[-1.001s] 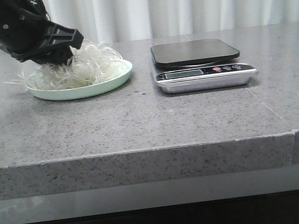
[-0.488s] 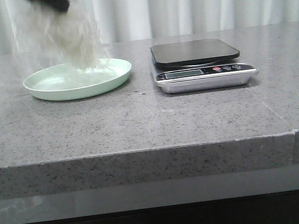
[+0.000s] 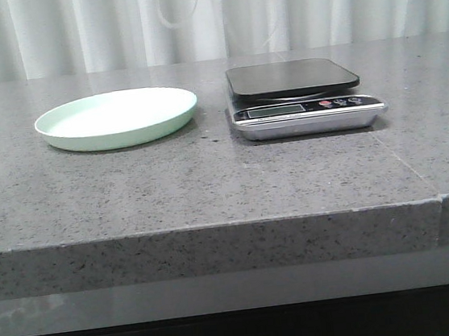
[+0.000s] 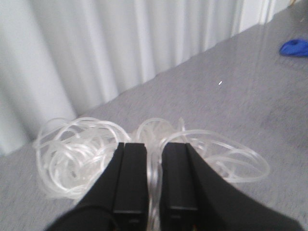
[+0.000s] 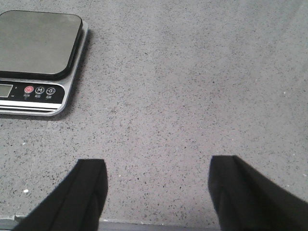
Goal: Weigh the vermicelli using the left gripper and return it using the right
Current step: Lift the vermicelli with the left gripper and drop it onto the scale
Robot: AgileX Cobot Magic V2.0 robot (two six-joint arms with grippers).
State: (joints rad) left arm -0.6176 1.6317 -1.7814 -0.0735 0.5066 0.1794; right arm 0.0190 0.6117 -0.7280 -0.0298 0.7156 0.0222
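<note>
Front view: plate (image 3: 117, 119) now bare; left gripper (image 4: 154, 185) has lifted the vermicelli (image 4: 77, 149) away, pinching it; right gripper (image 5: 156, 192) spread.

The grey speckled stone counter (image 3: 209, 178) carries only two low obstacles: a shallow pale green round plate (image 3: 117, 118), bare inside, and just to its right a silver kitchen scale with a flat black weighing platform (image 3: 291, 78). A narrow strip of counter separates them. The counter's near half lies open. A white pleated curtain (image 3: 271, 8) closes off the far edge.
</note>
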